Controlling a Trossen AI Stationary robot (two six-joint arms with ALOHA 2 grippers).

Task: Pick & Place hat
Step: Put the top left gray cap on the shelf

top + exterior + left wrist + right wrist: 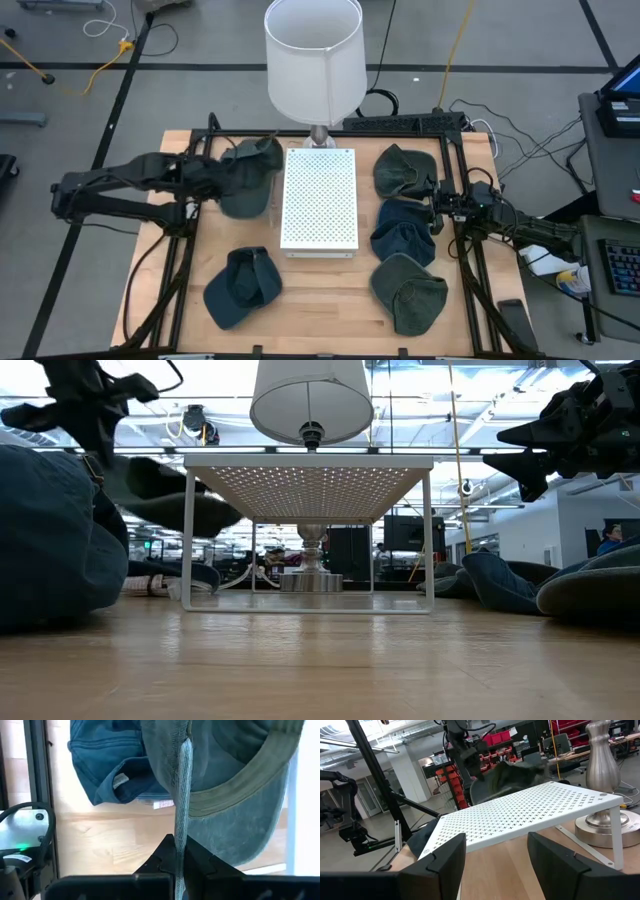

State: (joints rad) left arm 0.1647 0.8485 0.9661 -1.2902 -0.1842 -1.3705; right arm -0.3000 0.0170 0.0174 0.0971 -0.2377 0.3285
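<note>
A grey-green hat (252, 175) hangs in the air just left of the white perforated rack (320, 200), with my left gripper (222, 177) shut on it. The low view shows this hat (170, 500) well above the table. Its olive inner band (240, 785) faces the left wrist camera. A blue hat (243, 287) lies on the table near the front left. My right gripper (440, 205) waits open at the right edge, level, facing the rack (530, 815), with nothing between its fingers. My left gripper pinches a thin edge of the hat (181, 832) between its two fingers (200, 857); the edge shows edge-on, and whether it is brim or crown rim I cannot tell. The fingers slant down from the table's left. The hat is lifted clear and droops slack beyond the fingertips.
A lamp with a white shade (313, 55) stands behind the rack. Three more hats lie in a row on the right: far (403, 170), middle (403, 232) and near (410, 290). Black frame rails run along both table sides.
</note>
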